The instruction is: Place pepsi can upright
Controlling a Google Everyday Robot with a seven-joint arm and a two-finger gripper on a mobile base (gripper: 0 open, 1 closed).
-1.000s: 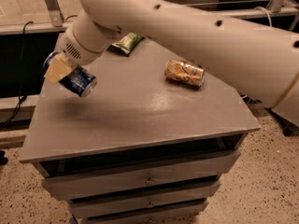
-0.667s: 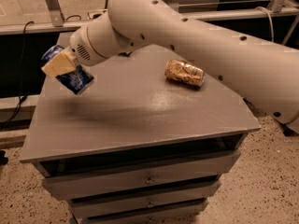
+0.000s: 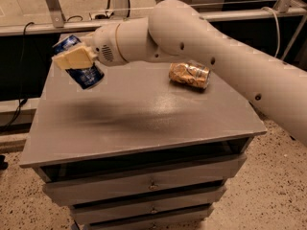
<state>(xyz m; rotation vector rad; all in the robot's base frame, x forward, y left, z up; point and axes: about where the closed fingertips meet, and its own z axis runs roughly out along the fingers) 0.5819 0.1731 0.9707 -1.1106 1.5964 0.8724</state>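
Observation:
The pepsi can (image 3: 82,74) is dark blue with light markings. It hangs tilted in the air above the left part of the grey cabinet top (image 3: 144,114). My gripper (image 3: 76,60) is at the upper left of the view, and its pale yellow fingers (image 3: 72,58) are shut across the can's middle. The can's upper end pokes out behind the fingers. The white arm reaches in from the right edge across the cabinet.
A gold-brown can (image 3: 189,74) lies on its side at the back right of the cabinet top. The cabinet has drawers (image 3: 144,183) below its front edge. A metal rail and cables run behind it. Speckled floor lies at the right.
The arm has swung further over the cabinet and lifted the held can slightly up and to the right. The green bag behind the arm is now hidden.

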